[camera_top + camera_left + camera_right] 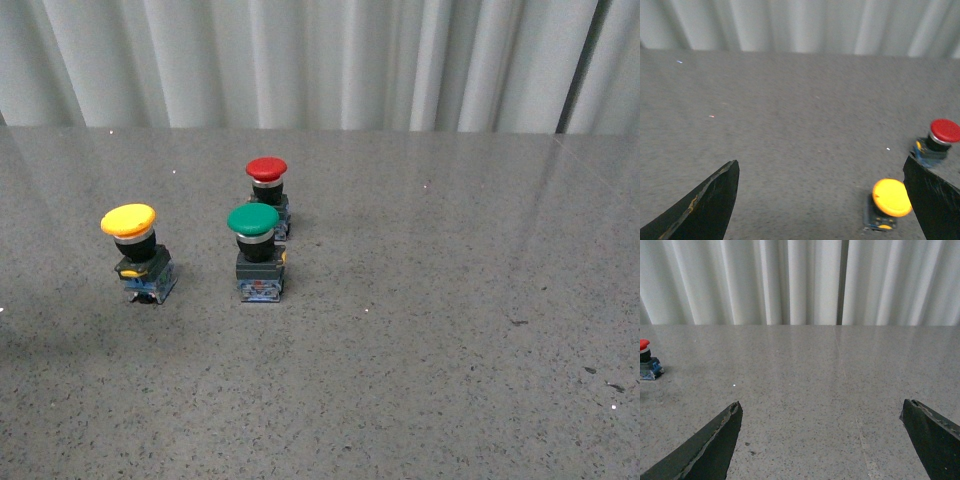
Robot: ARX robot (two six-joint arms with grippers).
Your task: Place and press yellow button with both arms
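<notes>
The yellow button [130, 222] stands upright on the grey table at the left, yellow cap on a black neck and blue-black base. Neither arm shows in the front view. In the left wrist view the yellow button [891, 198] sits close to one black finger, off centre of my open, empty left gripper [821, 167]. My right gripper [821, 407] is open and empty over bare table, and the yellow button is out of that view.
A green-capped button [254, 222] stands right of the yellow one, with a red-capped button [267, 170] just behind it. The red button also shows in the left wrist view [944, 131] and the right wrist view [644, 346]. A white curtain [320, 60] hangs behind the table.
</notes>
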